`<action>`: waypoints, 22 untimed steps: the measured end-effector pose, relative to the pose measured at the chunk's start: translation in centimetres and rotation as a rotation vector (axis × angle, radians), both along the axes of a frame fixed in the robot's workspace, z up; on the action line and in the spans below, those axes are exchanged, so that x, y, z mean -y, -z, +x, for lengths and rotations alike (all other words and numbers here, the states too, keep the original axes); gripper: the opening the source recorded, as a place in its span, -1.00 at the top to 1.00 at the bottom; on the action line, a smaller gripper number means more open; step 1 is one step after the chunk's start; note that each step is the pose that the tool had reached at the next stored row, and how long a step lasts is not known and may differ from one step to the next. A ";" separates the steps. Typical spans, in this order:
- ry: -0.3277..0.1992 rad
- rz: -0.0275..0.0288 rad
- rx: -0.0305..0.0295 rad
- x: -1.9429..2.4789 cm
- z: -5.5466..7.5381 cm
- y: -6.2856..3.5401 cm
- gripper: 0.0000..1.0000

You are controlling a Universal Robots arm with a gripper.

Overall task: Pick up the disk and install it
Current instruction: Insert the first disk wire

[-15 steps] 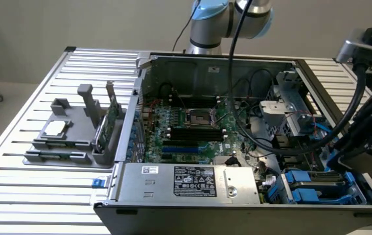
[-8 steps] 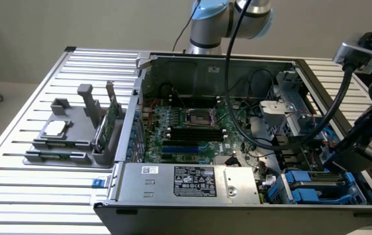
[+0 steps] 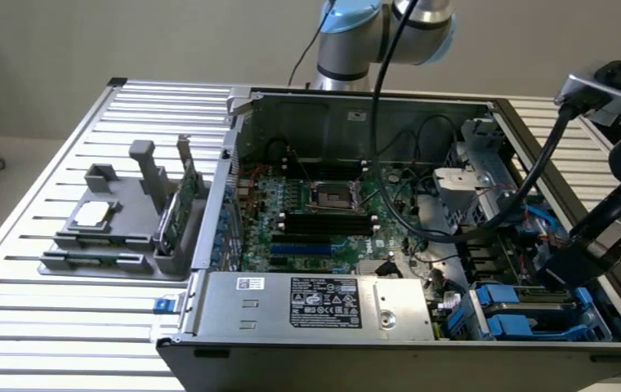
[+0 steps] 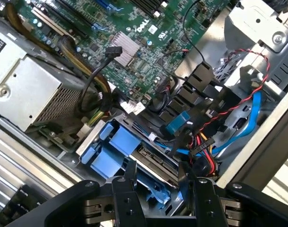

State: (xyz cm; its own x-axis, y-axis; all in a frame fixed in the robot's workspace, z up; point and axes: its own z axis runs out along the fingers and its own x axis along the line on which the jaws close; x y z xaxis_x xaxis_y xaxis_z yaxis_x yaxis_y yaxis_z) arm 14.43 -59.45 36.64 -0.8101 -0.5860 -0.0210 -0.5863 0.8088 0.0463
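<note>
The disk (image 4: 157, 161) stands on edge, a dark slab with a blue plastic frame, in the blue drive bay (image 4: 111, 151) at the front corner of the open computer case (image 3: 322, 347). My gripper (image 4: 158, 171) reaches down over that bay, its fingers part open above the disk, not touching it. In the exterior view the gripper (image 3: 556, 284) sits at the right end of the case, just above the disk's grey top edge (image 3: 529, 296) and the blue bay (image 3: 507, 318).
Red, black and blue cables (image 4: 238, 109) crowd the bay beside the gripper. The power supply box (image 3: 310, 302) and the motherboard (image 3: 310, 212) lie to the exterior view's left of the bay. A grey fixture (image 3: 114, 229) with a chip and a green card stands outside the case.
</note>
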 end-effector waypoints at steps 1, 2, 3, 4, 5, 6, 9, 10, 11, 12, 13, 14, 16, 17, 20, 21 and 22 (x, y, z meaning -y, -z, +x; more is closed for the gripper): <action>0.016 0.0004 0.0001 0.00 0.0 0.03 0.04; 0.033 0.0011 0.0001 0.01 0.0 0.07 0.04; 0.048 0.0020 0.0000 0.00 0.0 0.08 0.04; 0.063 0.0032 0.0000 0.00 0.0 0.09 0.04; 0.078 0.0044 0.0000 0.00 0.0 0.10 0.04; 0.092 0.0055 0.0000 0.00 0.0 0.10 0.04; 0.132 0.0072 0.0001 0.00 0.0 0.10 0.04; 0.144 0.0074 0.0001 0.00 0.0 0.09 0.04; 0.158 0.0076 0.0002 0.00 0.0 0.09 0.04; 0.170 0.0079 0.0003 0.00 0.0 0.09 0.04; 0.184 0.0082 0.0003 0.00 0.0 0.09 0.04; 0.196 0.0085 0.0004 0.00 0.0 0.09 0.04; 0.222 0.0094 0.0006 0.00 0.0 0.09 0.04; 0.235 0.0099 0.0008 0.00 0.0 0.09 0.00; 0.274 0.0110 0.0010 0.00 0.0 0.09 -0.12; 0.287 0.0114 0.0011 0.00 0.0 0.10 -0.12; 0.301 0.0115 0.0011 0.00 0.0 0.10 -0.12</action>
